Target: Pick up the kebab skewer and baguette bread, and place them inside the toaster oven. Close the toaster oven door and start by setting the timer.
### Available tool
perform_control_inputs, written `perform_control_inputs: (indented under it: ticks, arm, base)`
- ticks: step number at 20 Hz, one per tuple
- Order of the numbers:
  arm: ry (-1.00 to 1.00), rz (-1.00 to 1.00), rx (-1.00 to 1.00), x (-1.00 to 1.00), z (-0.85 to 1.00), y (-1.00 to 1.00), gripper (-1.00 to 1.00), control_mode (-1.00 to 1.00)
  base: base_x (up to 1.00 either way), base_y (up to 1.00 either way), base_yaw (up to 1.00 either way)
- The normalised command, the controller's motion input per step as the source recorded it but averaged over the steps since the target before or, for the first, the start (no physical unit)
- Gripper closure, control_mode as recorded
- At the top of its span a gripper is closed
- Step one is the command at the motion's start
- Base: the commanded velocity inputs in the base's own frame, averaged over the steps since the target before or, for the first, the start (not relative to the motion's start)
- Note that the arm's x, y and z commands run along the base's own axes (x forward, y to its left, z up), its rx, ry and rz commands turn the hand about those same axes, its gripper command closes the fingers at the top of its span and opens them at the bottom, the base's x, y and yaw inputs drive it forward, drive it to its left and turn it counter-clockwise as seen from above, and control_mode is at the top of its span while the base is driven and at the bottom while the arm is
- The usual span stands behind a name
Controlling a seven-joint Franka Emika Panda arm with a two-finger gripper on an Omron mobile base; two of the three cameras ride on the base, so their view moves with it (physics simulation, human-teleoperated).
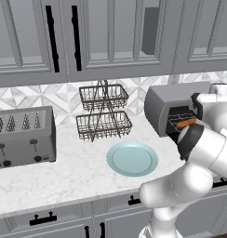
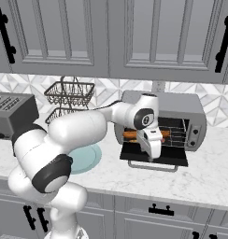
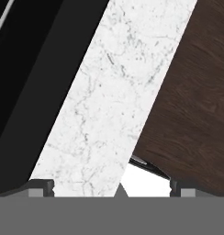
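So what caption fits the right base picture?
Open pincer hovers over the toaster oven's lowered door, food on the rack inside.

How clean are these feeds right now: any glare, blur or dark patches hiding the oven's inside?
Left base view: flat, even light, no glare; the arm covers much of the oven. Right base view: sharp, the oven cavity is dim but its rack and an orange item read. Hand view: sharp marble counter, a black featureless area at left.

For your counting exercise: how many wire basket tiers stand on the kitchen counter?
2, stacked on one stand by the backsplash: the upper basket and the lower basket, behind the teal plate.
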Motion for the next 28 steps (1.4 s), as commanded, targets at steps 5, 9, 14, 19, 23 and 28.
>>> perform_control_inputs:
  ticks: [5,9,14,19,23,28]
  arm:
    - [0.0,0.0,0.0,0.0,-0.12,0.0,-1.0,-1.0]
    - [0.0,0.0,0.0,0.0,-0.02,0.0,-1.0,-1.0]
    - [0.0,0.0,0.01,0.01,0.0,0.0,-1.0,-1.0]
    - [0.0,0.0,0.03,0.0,-0.01,0.0,-1.0,-1.0]
    - [0.0,0.0,0.03,0.04,0.0,0.0,-1.0,-1.0]
    - [-0.01,0.0,0.01,0.3,0.0,0.0,-1.0,-1.0]
  base:
    - [0.0,0.0,0.0]
    - [0.0,0.0,0.0]
    - [0.0,0.0,0.0]
    - [0.0,0.0,0.0]
    - [0.0,0.0,0.0]
    - [0.0,0.0,0.0]
